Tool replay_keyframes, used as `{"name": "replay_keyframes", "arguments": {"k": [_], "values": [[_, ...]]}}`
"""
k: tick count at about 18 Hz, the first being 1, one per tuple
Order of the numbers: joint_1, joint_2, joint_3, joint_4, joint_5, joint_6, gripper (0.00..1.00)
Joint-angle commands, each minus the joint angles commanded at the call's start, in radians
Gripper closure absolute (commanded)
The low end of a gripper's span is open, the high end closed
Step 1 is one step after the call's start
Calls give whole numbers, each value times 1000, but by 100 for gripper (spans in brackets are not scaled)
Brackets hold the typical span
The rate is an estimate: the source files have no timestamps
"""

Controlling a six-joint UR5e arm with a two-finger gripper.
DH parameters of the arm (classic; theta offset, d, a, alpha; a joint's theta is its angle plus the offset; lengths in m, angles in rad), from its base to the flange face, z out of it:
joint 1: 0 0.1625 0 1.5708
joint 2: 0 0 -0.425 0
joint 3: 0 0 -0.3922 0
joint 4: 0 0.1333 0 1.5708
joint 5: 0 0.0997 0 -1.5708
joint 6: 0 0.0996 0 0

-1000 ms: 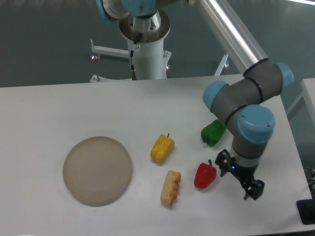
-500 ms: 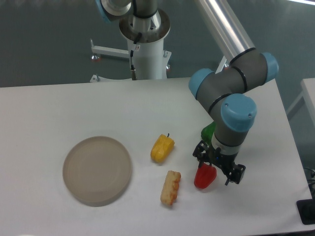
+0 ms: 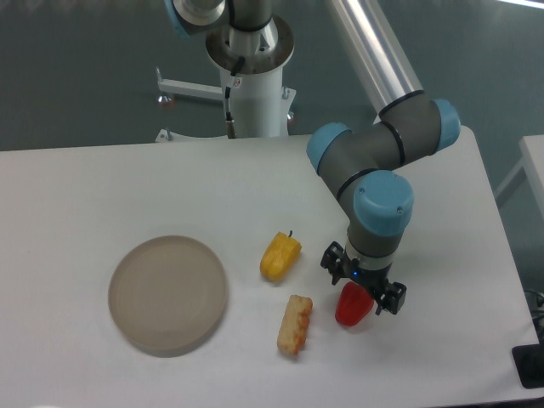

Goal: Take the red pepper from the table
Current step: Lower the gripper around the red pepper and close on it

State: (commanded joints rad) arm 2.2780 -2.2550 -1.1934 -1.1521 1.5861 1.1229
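Observation:
The red pepper [image 3: 350, 308] lies on the white table [image 3: 85, 187], right of centre near the front. My gripper [image 3: 363, 281] hangs directly over it with its fingers open, one finger to the upper left of the pepper and one [image 3: 394, 298] to its right. The gripper body hides the pepper's top and stem. I cannot tell whether the fingers touch the pepper.
A yellow pepper [image 3: 280, 257] lies left of the red one. A pale corn-like piece [image 3: 294, 324] lies in front of it. A round beige plate [image 3: 167, 294] sits at the left. The green pepper is hidden behind the arm. The table's right edge is close.
The arm has swung left, from right of the red pepper to directly above it. It now covers the green pepper. The red pepper has not moved.

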Motion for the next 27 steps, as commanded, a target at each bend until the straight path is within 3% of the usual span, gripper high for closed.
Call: {"name": "replay_keyframes", "arguments": {"k": [6,10,21,24,27], "values": [[-5,-11,-18,31,5,-2,0],[-5,-8,-63,75,5,-3,0],[-6,-21,-66,92,26,0,1],[-6,-21,-64,91,26,8,27],[-5,-21,-63,91,26,12,31]]}}
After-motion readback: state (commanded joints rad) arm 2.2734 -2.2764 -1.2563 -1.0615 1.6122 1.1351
